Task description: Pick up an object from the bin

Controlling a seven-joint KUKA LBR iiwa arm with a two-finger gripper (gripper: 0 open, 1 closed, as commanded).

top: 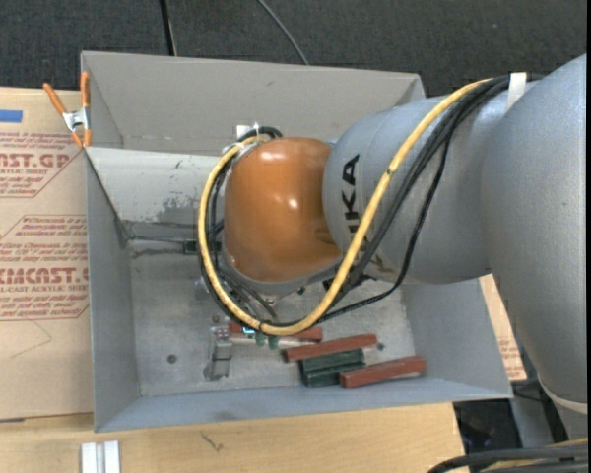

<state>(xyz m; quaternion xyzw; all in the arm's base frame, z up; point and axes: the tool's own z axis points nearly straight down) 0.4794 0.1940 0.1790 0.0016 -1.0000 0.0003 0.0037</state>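
The arm reaches deep into the bin, and its orange cover hangs over the middle of the floor. Below the cover the claw sits low, close to the bin's front edge and left of centre. Whether it is spread or pressed together cannot be told, and nothing can be seen gripped in it.

The nearest things are a few red-brown bars lying flat along the front edge, from just beside the claw towards the front right corner. A dark green block is tucked against them.

The bars look stiff, light and smooth-sided, likely wood or plastic, so they should neither bend nor break under a firm pinch. They may slide on the metal floor if nudged. The best hold seems to be across a bar's narrow width, near its middle. Because they lie touching, the claw could catch two at once. The bar farthest from the front edge, with its near end closest to the claw, looks the easiest to single out.
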